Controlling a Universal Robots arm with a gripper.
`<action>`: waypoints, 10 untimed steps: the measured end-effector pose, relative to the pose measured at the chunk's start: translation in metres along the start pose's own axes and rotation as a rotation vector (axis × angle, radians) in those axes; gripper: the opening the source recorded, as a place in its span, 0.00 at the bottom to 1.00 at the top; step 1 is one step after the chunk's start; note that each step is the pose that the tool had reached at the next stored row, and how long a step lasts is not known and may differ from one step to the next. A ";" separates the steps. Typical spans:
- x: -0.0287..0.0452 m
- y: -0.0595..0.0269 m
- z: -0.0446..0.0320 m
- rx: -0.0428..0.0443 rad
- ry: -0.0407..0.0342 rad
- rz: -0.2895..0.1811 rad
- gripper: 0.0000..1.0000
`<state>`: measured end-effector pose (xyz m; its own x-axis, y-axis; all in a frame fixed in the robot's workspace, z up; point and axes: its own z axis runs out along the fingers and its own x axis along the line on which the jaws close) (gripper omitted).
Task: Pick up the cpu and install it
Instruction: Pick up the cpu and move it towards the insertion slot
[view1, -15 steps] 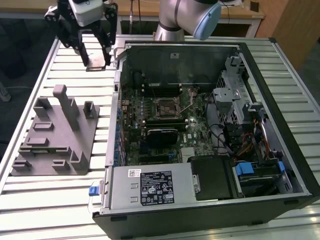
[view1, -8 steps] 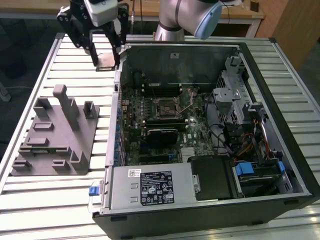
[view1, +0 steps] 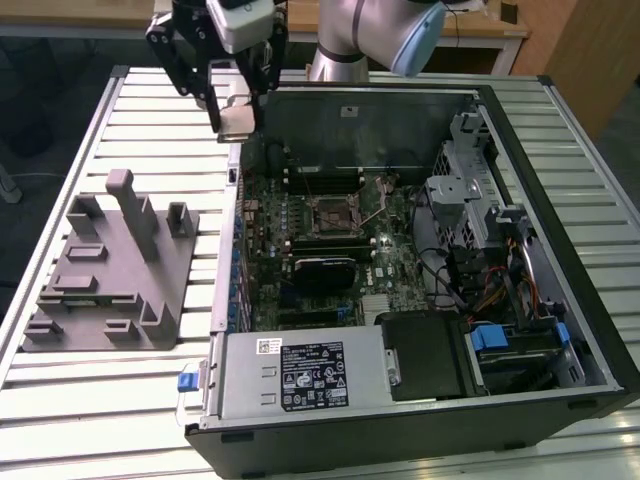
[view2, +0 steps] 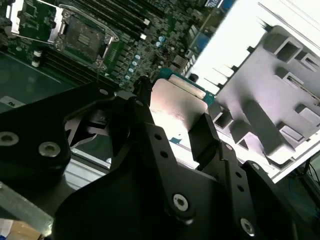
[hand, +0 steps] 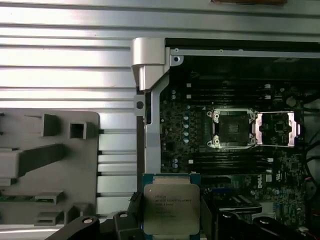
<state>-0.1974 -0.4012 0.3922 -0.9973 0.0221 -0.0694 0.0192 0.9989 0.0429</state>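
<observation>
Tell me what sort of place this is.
Probably a robotics lab or test bench for computer assembly. An open desktop computer case lies on a slatted metal table, a grey plastic fixture sits beside it, and a robot arm's gripper holds a cpu near the case's corner.

exterior view: high, wide | both wrist views: close, apparently sharing socket (view2: 82, 35) (hand: 232, 129)

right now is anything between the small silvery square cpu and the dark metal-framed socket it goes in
Nothing visible does. The black gripper holds the small silvery square cpu over the grey case's edge; the dark metal-framed socket lies bare, its silver hinged plate swung open beside it.
</observation>
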 end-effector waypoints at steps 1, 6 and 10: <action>-0.0043 0.0001 0.0004 0.0000 0.0001 0.000 0.54; -0.0268 0.0006 0.0024 0.0001 0.0005 0.000 0.54; -0.0434 0.0010 0.0044 0.0001 0.0012 0.000 0.54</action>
<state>-0.1538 -0.4010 0.3909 -0.9974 0.0221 -0.0682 0.0192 0.9989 0.0428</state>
